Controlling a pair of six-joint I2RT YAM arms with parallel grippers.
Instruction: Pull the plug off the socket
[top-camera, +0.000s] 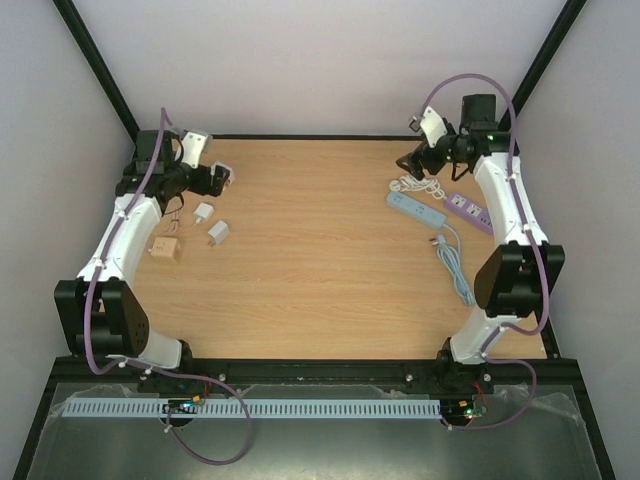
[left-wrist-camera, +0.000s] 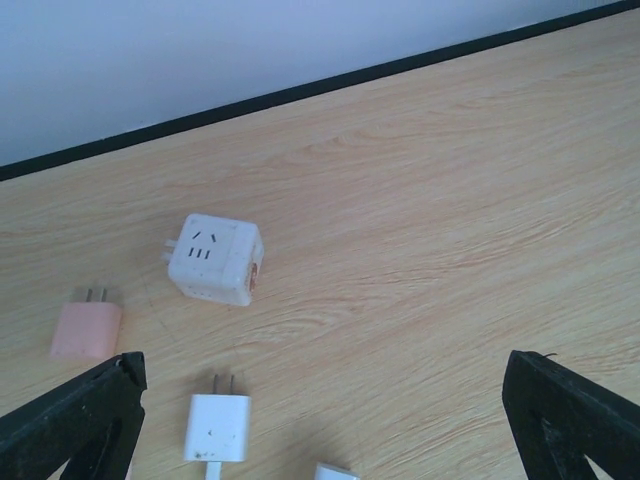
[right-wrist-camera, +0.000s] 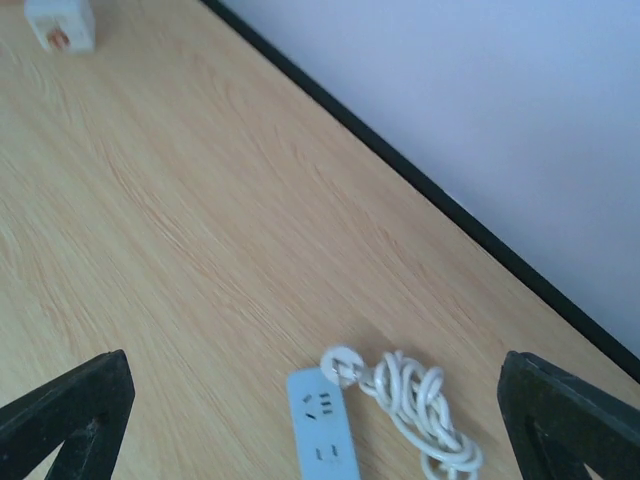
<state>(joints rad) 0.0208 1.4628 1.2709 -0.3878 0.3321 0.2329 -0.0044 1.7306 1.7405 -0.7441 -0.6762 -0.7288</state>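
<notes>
A light wooden table (top-camera: 330, 290) edged by a black frame (top-camera: 95, 55), enclosed by plain pale walls (top-camera: 320, 60).

You have the cube (left-wrist-camera: 215, 260) and adapters (top-camera: 203, 213) on the surface's (top-camera: 320, 270) left; two strips (top-camera: 417, 208) lie side by side on its right, cord (top-camera: 452, 265) trailing nearward.

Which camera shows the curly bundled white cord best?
The right wrist view. The bundled white cord is close and big there, its loops clear, beside the end of the blue power strip. The top view shows it only as a tiny white squiggle. The left wrist view doesn't show it.
</notes>
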